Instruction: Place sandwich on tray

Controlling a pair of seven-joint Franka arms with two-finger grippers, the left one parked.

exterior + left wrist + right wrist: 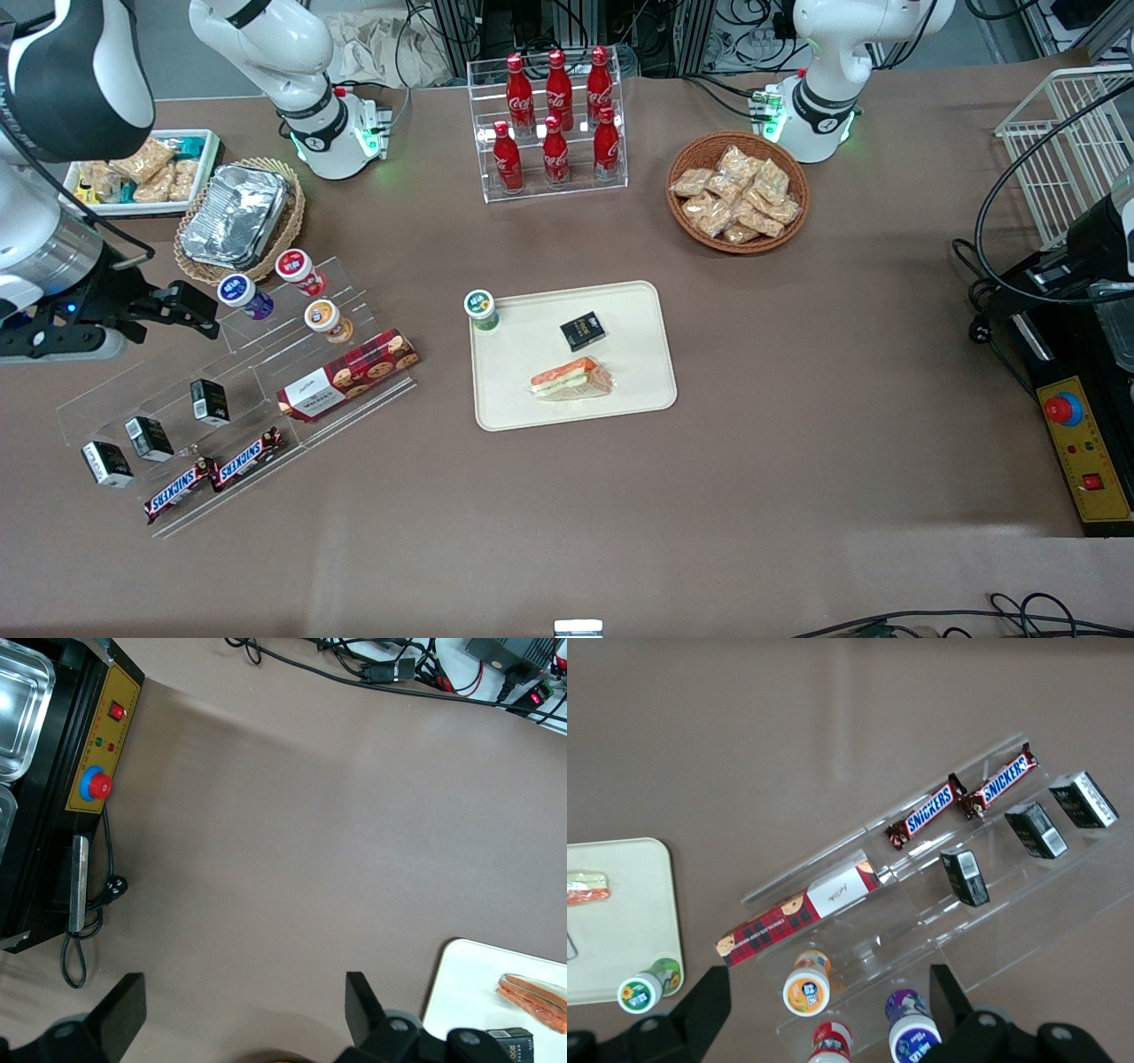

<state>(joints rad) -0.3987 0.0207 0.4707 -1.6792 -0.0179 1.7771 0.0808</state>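
Black claw: the gripper (199, 319) hangs at the working arm's end of the table, above the clear step rack (177, 416). Its two fingers (713, 1001) are spread wide apart and hold nothing.
Under the claw: small round pots with red (297, 268), blue (239, 294) and orange (326, 319) lids sit on the upper steps of the rack.
Lower steps: a long red checked cookie box (350, 374), three little black boxes (211, 400) and two Snickers bars (213, 474), which lie nearest the front camera.
Sandwich: the sandwich (571, 379) is a small wedge in shiny clear wrap, with pale bread and orange and green layers. It lies flat on the tray, on the part nearer the front camera.
Tray: the tray (638, 390) is big, flat and cream, with round corners and a low rim. It sits in the middle of the brown table (797, 443), well apart from the claw.
Also on the tray: a small black box (582, 330) lies near the sandwich but does not touch it. A green-lid pot (481, 308) stands at one corner.
Farther away: red cola bottles (556, 115) in a clear stand, a woven basket of tan snack packets (737, 190), and a crinkly foil dish (235, 215) in another basket.
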